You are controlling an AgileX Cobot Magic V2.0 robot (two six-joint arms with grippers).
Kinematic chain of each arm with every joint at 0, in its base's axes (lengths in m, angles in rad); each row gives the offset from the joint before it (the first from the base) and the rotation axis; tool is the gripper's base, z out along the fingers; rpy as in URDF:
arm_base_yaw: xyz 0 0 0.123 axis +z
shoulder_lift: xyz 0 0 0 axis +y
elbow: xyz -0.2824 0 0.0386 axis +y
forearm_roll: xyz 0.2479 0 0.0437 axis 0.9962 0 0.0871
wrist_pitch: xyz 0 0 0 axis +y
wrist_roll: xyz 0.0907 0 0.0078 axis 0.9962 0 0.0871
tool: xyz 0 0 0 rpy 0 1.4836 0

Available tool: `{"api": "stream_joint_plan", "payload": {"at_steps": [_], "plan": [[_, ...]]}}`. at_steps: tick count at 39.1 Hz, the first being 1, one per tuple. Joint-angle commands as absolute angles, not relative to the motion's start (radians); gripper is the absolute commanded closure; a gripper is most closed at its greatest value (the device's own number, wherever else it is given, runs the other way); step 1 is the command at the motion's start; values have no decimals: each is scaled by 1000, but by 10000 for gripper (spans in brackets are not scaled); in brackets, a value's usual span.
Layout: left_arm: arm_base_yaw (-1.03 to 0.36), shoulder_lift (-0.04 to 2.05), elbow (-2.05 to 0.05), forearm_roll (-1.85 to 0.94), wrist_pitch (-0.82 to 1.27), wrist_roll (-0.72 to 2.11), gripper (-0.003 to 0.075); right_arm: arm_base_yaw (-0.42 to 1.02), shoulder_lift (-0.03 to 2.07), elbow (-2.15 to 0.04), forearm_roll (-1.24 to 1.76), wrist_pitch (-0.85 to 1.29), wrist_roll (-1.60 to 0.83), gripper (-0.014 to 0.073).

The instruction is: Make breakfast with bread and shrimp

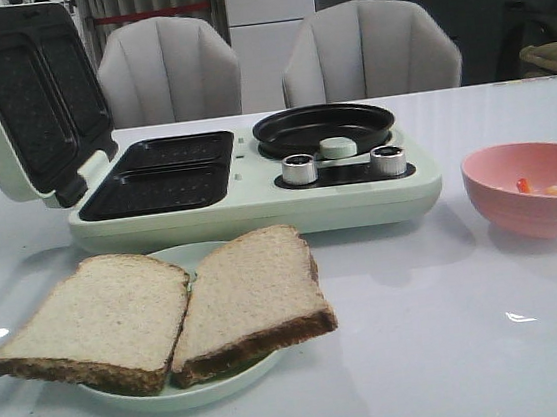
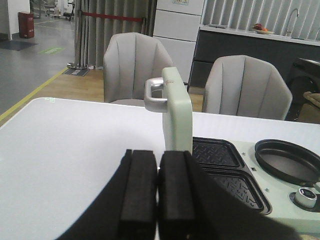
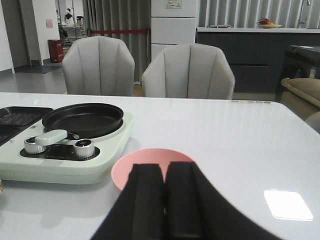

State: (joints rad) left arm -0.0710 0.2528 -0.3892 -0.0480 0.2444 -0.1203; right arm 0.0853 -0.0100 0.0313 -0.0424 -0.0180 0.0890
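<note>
Two slices of bread (image 1: 94,315) (image 1: 252,287) lie side by side on a pale green plate (image 1: 194,392) at the table's front left. Small orange-pink shrimp (image 1: 525,185) pieces rest in a pink bowl (image 1: 536,214) on the right. In the left wrist view my left gripper (image 2: 158,160) is shut with nothing in it, hanging near the breakfast maker's raised lid (image 2: 176,110). My right gripper (image 3: 165,170) is also shut and empty, just in front of the pink bowl (image 3: 145,157), hiding its contents. Neither gripper shows in the front view.
A pale green breakfast maker (image 1: 259,211) stands behind the plate, its lid (image 1: 24,97) open at the left. It has two black sandwich wells (image 1: 159,177), a round black pan (image 1: 323,128) and two metal knobs (image 1: 299,169). Two grey chairs (image 1: 167,70) stand behind the table.
</note>
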Motion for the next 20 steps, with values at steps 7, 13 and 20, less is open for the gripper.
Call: {"api": "stream_joint_plan", "payload": {"at_steps": [7, 13, 20], "plan": [[-69, 338, -492, -55, 211, -120, 305, 82, -32, 10, -52, -104, 85, 456], [-87, 402, -543, -53, 232, -47, 288, 82, -32, 10, -52, -104, 85, 456], [-183, 494, -638, -53, 362, 153, 288, 82, -32, 10, -52, -104, 85, 456]]}}
